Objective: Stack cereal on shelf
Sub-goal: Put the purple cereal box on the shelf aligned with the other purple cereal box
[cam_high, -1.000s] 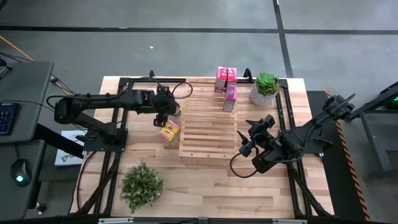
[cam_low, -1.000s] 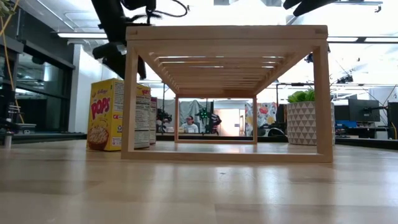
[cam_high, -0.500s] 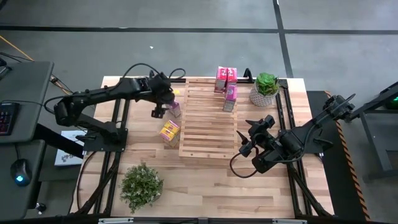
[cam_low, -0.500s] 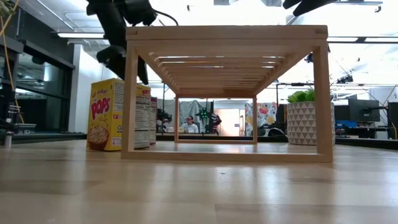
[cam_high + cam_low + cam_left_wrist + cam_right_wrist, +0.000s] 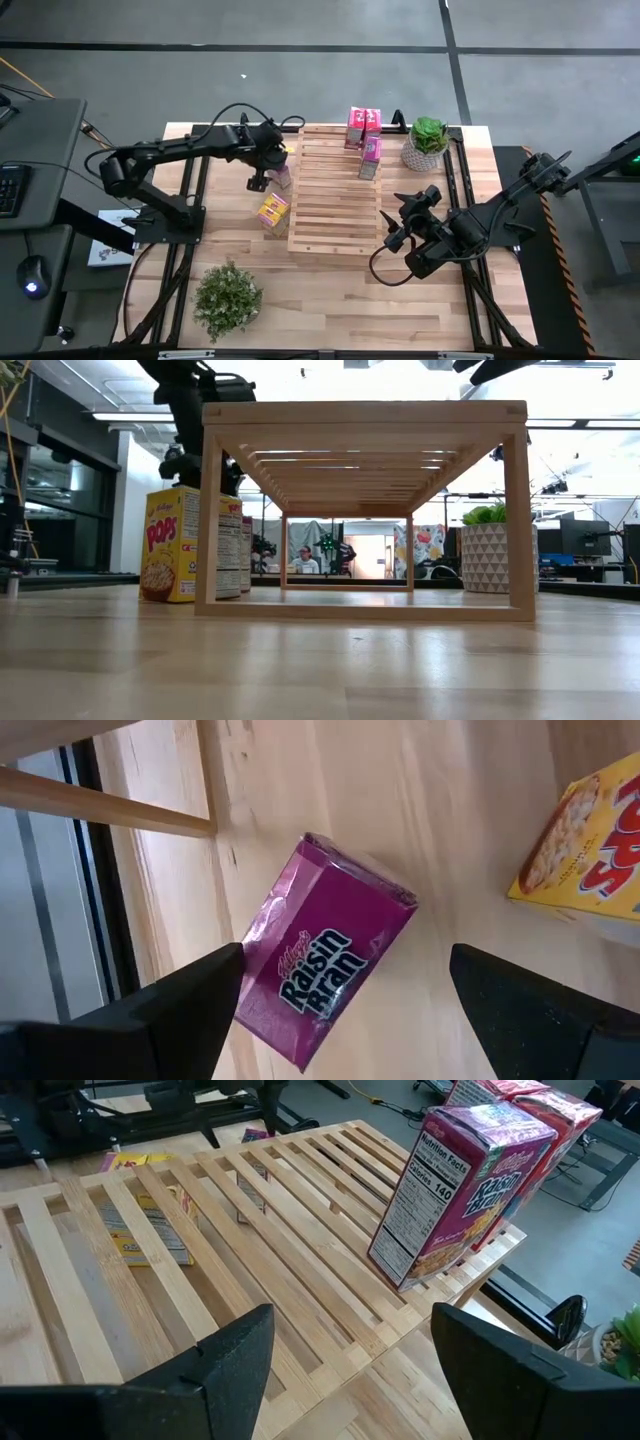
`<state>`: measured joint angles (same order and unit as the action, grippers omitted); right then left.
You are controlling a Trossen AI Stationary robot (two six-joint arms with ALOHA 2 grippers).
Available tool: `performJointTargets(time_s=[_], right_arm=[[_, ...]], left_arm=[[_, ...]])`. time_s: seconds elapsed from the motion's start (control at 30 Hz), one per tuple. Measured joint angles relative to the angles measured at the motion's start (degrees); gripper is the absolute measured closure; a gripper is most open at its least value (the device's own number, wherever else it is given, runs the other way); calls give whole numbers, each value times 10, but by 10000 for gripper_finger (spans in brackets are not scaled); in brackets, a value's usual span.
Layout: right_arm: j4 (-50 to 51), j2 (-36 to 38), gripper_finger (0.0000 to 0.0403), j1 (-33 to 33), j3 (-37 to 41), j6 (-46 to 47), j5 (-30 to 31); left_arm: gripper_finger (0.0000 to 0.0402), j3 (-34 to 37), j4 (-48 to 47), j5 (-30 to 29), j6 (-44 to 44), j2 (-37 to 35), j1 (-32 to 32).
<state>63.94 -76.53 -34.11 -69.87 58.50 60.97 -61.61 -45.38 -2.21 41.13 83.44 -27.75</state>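
**A:** Where do we stand on the stacking?

**B:** Partly done, I'd say. On top of the shelf (image 5: 335,195), at its far right end, pink cereal boxes (image 5: 364,128) stand upright, with one more pink box (image 5: 369,158) just near of them. Off the shelf, on the table (image 5: 330,290) by its left side, wait a purple Raisin Bran box (image 5: 325,952) and two yellow Pops boxes (image 5: 272,209). Those three are what's left.

**A:** And the arms?

**B:** The left gripper (image 5: 340,985) hangs over the Raisin Bran box, fingers spread wide on either side of it, nothing in its grasp. The right gripper (image 5: 350,1345) hovers near the shelf's near right corner, its fingers parted too, empty, facing across the slats.

**A:** What are we handling here?

**B:** Printed cardboard, smooth, sharp-edged rectangular cartons; the purple one stands upright, top panel up, turned at an angle to the shelf frame. The yellow ones stand upright right beside the shelf's left leg in the low view. The shelf is pale wood, long parallel slats with open gaps, on a square-post frame. The table is planked wood, lightly glossy.
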Motion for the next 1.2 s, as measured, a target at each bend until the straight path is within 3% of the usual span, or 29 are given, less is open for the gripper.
performJointTargets(time_s=[0.4, 1.0, 1.2], right_arm=[[-21, 0, 139, 0, 30, 1, -10], [-30, 0, 139, 0, 43, 26, -11], [-30, 0, 139, 0, 43, 26, -9]], left_arm=[[55, 0, 32, -3, 9, 12, 0], [55, 0, -13, 1, -121, -11, 5], [55, 1, -14, 1, -114, -19, 5]])
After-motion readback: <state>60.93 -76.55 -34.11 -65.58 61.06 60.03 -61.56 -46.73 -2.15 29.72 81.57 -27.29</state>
